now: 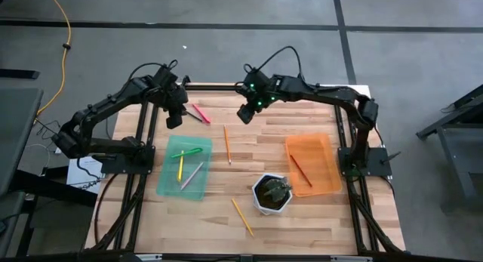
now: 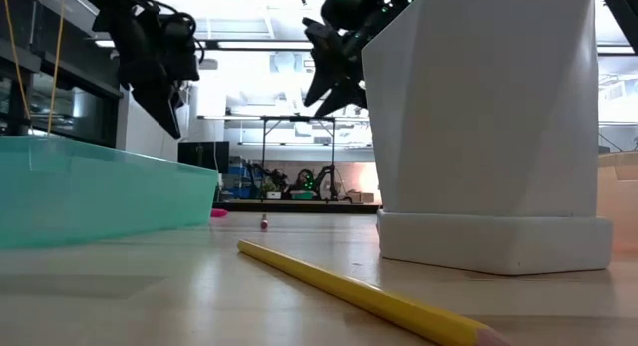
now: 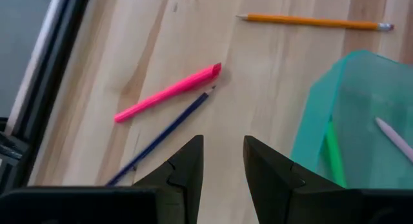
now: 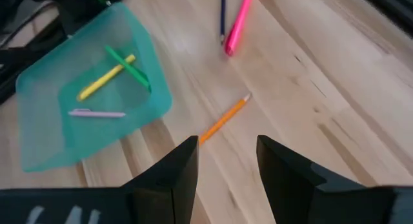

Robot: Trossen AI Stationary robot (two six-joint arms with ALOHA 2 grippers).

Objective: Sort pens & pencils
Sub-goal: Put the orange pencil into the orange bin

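Overhead, I see a pink pen [image 1: 200, 112] lying diagonally beside a thin dark pencil [image 1: 195, 115] near the table's [image 1: 249, 152] far edge. My left pincer [image 1: 173, 118] hovers open above them; my right pincer [image 1: 245, 113] is open too.

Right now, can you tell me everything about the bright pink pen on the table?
The pink pen is a short, slim stick that looks like smooth plastic, one end cut blunt. It lies flat on the bare wooden table, not in a tray, near the far edge on the left arm's side. A thin dark blue pencil lies close beside it at a slight angle, the two ends nearly meeting. The left gripper hovers open just above; nothing holds the pen.
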